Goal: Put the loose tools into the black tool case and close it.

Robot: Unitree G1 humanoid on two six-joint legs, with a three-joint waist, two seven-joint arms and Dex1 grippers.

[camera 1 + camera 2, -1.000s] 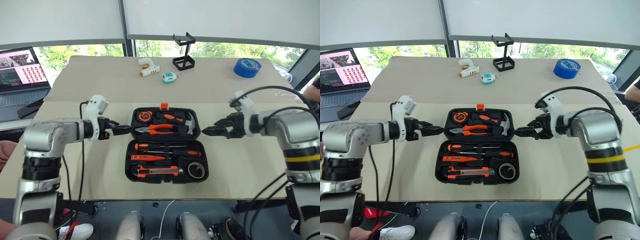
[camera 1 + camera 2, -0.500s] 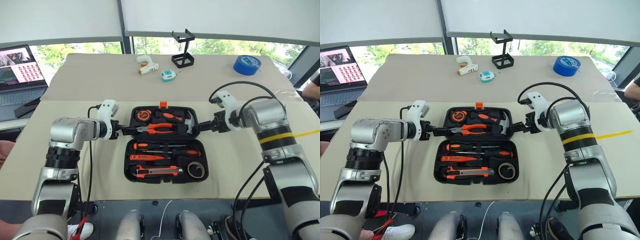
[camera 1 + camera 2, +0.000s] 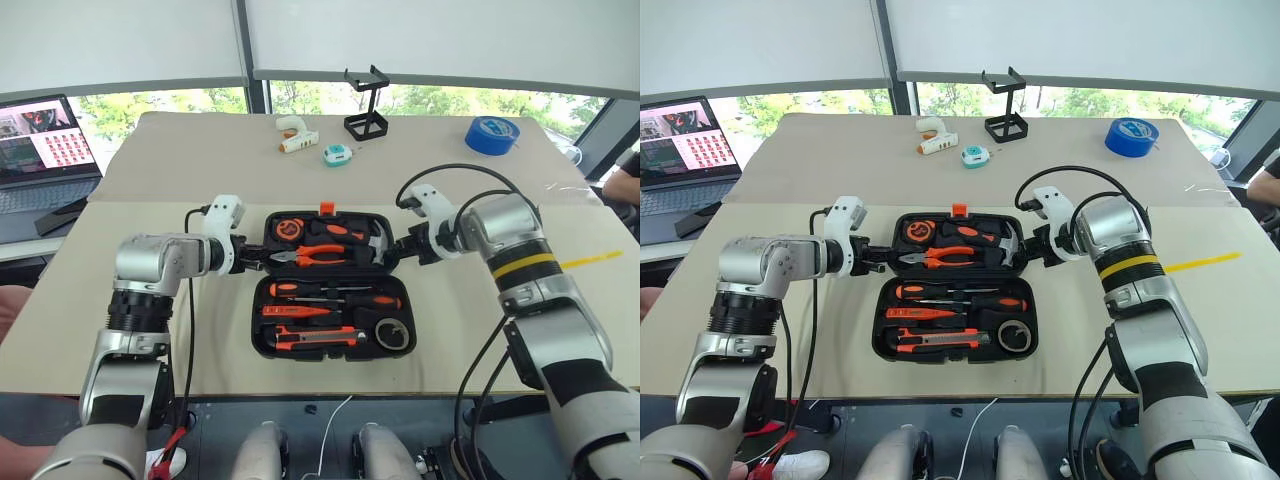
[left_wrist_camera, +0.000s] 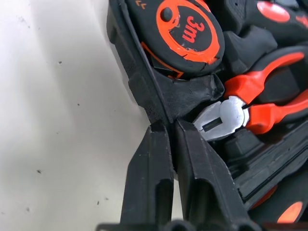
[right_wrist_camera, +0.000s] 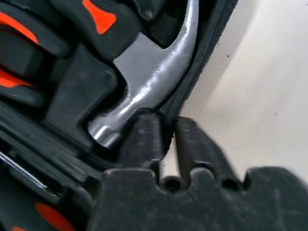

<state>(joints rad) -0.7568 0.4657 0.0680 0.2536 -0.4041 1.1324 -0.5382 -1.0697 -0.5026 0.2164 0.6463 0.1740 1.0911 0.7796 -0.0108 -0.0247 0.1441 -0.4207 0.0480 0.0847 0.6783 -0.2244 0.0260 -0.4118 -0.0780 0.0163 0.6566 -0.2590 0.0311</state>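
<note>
Two claws had pinched the far half of the black tool case (image 3: 330,285) lying open mid-bench: left claw (image 3: 255,256) and right claw (image 3: 392,254) clamped its side rims, presumably for folding it shut.

Beige table (image 3: 180,170), open tool case (image 3: 330,290), tape roll (image 3: 492,133)

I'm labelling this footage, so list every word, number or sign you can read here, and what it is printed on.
"3m": in black on the orange face of the tape measure in the black tool case.
Two small orange chevrons: on the tape measure's black housing.
Laptop screen: too small to read.
</note>
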